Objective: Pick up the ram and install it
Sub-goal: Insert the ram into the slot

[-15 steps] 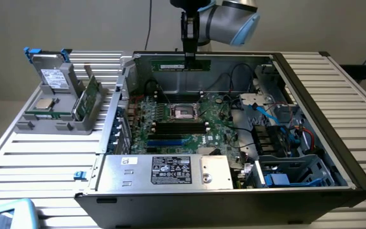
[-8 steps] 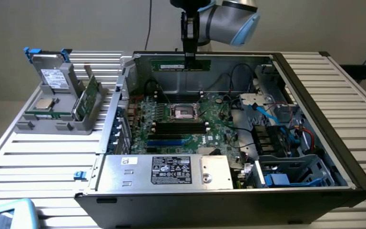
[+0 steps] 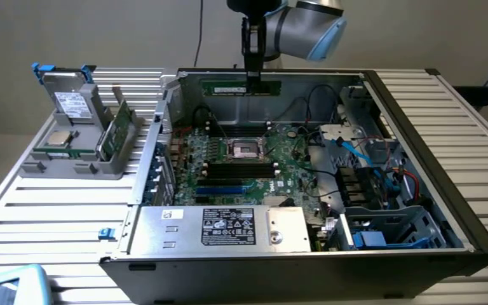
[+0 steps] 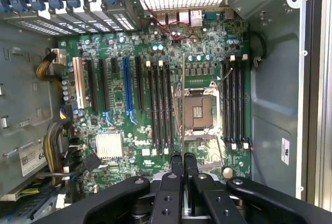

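Slatted metal desk [image 3: 58, 210] is carrying an open computer case [image 3: 312, 279], with the arm reaching down over its far side.
Fingers [image 3: 253, 75] are pinching almost shut on the upper edge of the ram [image 3: 239, 88], which is hanging level in the air at 12 o'clock from the motherboard [image 3: 288, 164] in the exterior view, clear of the black slots [image 3: 242, 168]; a grey tray [image 3: 58, 166] of parts is sitting at 9 o'clock from the case.

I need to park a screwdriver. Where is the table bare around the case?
Bare table slats lie between the grey holder and the table's near edge, on the exterior view's left of the case, and along its other side. Inside, motherboard and cables crowd it.
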